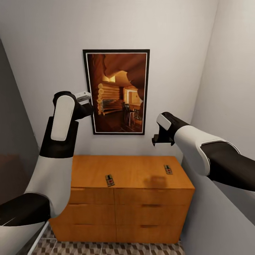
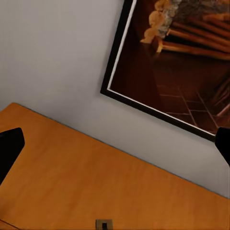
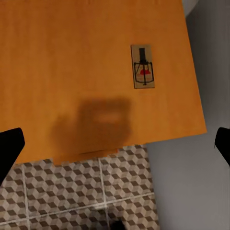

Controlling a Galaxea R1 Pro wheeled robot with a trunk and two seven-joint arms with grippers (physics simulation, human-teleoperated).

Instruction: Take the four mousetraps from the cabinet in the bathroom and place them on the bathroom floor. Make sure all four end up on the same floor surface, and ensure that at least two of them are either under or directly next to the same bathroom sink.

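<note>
The orange-brown cabinet (image 1: pixel 131 198) stands against the wall with its drawers shut. Two mousetraps lie on its flat top, one near the front middle (image 1: pixel 109 180) and one toward the right rear (image 1: pixel 168 169). My right gripper (image 1: pixel 161 140) hovers open above the top, up and to the left of the right-hand mousetrap (image 3: pixel 143 66), with nothing between its fingertips (image 3: pixel 9 148). Raised near the picture frame, my left gripper (image 1: pixel 86 108) is open and empty; the edge of a mousetrap (image 2: pixel 104 224) shows below it. Cube-patterned bathroom floor (image 1: pixel 106 248) lies before the cabinet. The sink is out of view.
A framed picture (image 1: pixel 117 92) of a log interior hangs above the cabinet. A grey wall (image 1: pixel 226 88) closes the right side close to the cabinet's end, and a dark panel (image 1: pixel 14 124) stands at the left. The alcove is narrow.
</note>
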